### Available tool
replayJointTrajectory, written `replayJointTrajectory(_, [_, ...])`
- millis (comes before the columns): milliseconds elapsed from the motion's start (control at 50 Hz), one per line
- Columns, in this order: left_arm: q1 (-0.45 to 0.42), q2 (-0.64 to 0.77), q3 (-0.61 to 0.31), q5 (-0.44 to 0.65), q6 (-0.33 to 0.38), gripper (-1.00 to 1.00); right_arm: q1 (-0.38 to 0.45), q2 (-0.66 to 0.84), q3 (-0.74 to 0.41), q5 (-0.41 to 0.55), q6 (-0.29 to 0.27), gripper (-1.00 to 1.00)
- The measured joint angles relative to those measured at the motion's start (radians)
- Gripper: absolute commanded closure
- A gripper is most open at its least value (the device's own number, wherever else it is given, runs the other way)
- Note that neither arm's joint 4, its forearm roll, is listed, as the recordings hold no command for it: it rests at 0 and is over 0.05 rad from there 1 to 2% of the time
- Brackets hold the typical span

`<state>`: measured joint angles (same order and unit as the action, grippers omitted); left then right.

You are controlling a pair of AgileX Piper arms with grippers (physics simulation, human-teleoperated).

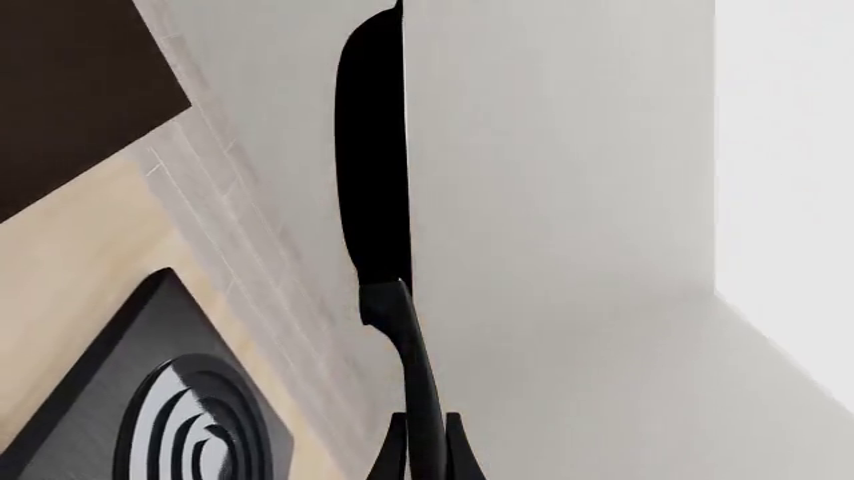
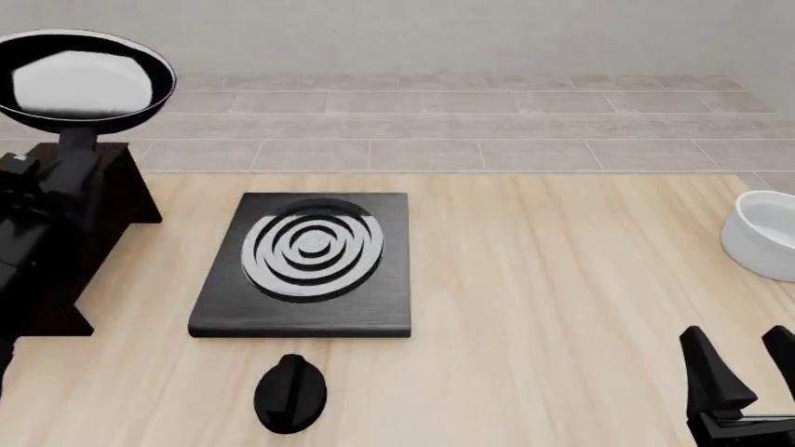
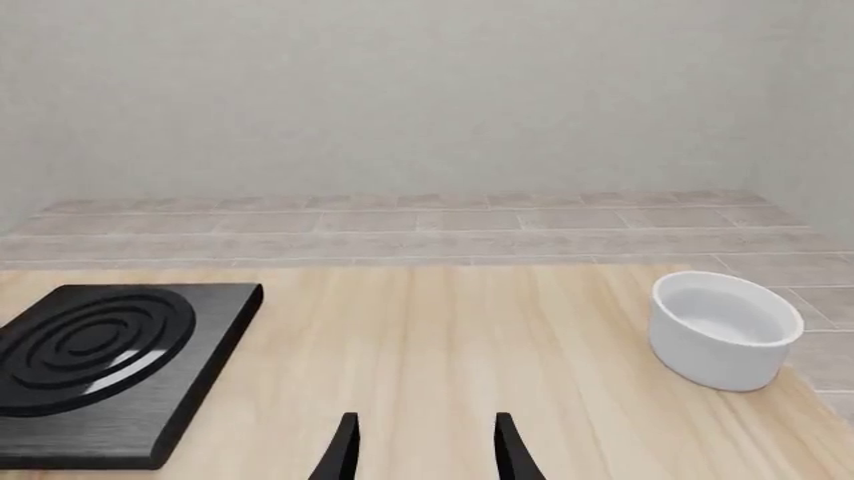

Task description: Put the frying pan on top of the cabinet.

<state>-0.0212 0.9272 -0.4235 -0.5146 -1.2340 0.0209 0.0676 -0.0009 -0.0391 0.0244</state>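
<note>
The frying pan (image 2: 82,78) hangs in the air at the far left, tipped so its pale inside faces the front camera. Its handle (image 2: 73,147) runs down toward the dark cabinet (image 2: 118,191) below it. In the left wrist view the frying pan (image 1: 372,150) shows edge-on, and my left gripper (image 1: 424,452) is shut on the thin handle (image 1: 411,360). A brown corner of the cabinet (image 1: 67,90) shows beside it. My right gripper (image 2: 743,365) stands open and holds nothing at the near right; it also shows in its own wrist view (image 3: 420,448).
A flat black slab with white rings (image 2: 311,265) lies left of the table's middle. A small black knob (image 2: 289,393) sits in front of it. A white bowl (image 2: 764,233) stands at the right edge, beyond the right gripper. A tiled floor and grey wall lie behind.
</note>
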Motion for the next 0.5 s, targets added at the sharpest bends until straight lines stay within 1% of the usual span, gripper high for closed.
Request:
replayJointTrajectory(260, [0.044,-0.033,0.056,-0.033,-0.050,1.00,0.001,0.003,0.000,-0.001,0.000,-1.00])
replayJointTrajectory(500, [0.081,-0.079,0.097,-0.040,-0.088,1.00,0.003,-0.008,0.000,0.011,-0.001,-1.00])
